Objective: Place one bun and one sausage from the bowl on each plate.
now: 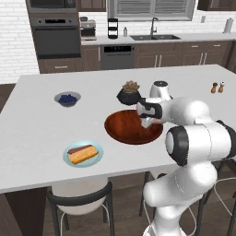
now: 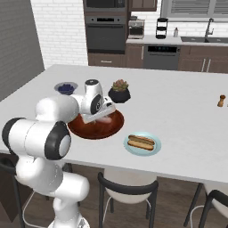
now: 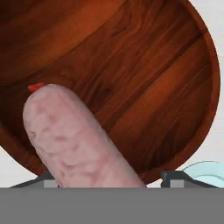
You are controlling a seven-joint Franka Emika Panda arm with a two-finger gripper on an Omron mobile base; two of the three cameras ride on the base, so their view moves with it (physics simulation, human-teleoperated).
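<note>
While the gripper (image 3: 107, 181) sat over the bowl (image 3: 144, 78), its jaws straddled a sausage (image 3: 74, 140); grip unconfirmed. Advised squeezing at mid-length before lifting toward a plate (image 1: 76, 161).

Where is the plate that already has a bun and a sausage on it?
The plate lies near the counter's front edge, in front of the wooden bowl and apart from it; it is hidden behind the arm in the left base view and lower right of the bowl in the right base view.
</note>
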